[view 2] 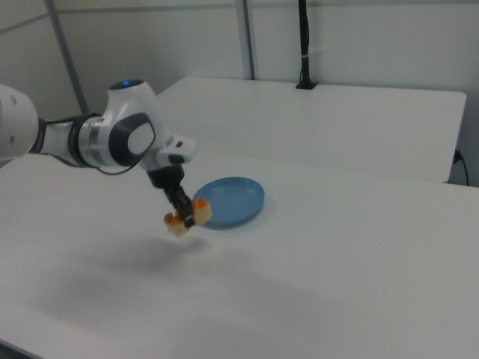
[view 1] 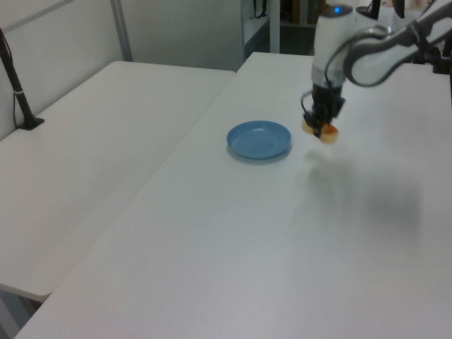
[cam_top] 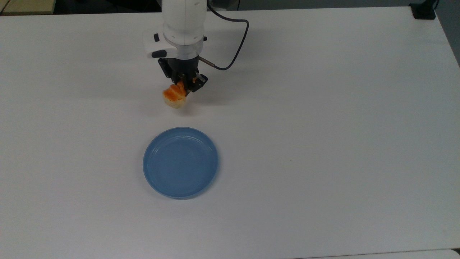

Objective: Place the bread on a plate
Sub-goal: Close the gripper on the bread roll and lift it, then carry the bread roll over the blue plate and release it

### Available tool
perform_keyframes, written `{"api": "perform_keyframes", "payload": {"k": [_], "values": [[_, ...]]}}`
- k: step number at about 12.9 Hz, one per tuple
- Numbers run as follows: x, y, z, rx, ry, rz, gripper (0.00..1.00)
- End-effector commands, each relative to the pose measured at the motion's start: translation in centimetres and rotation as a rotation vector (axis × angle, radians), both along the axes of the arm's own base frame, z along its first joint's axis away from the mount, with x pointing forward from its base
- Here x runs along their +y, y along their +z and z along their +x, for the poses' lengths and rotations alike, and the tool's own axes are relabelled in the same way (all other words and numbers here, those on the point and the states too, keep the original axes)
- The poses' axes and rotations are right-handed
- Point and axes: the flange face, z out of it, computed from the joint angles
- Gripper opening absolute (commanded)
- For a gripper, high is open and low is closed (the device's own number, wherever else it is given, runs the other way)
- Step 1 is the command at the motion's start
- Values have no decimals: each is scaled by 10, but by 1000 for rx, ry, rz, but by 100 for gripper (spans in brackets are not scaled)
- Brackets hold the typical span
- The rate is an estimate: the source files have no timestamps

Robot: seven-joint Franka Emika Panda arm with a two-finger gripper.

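One bread (cam_top: 174,95), upper centre of the top view, clamped in the closed hand (cam_top: 182,85) and held clear of the white tabletop (cam_top: 323,144), apparently for carrying to the empty blue plate (cam_top: 180,162) lower down.

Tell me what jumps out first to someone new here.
The gripper shut on the bread, holding it clear of the white table, its shadow below in the right view. Next, the blue plate lying bare, nearer the top view's bottom edge than the bread.
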Motion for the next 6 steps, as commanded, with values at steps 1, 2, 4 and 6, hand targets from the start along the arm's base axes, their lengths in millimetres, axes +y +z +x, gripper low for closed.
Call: {"api": "perform_keyframes", "payload": {"k": [1,2,4,6], "values": [[-11,34,67,-107,30,-15,0],[-13,43,90,-144,50,-17,0],[-17,42,120,-177,66,-38,0],[-21,31,139,-136,58,-49,0]]}}
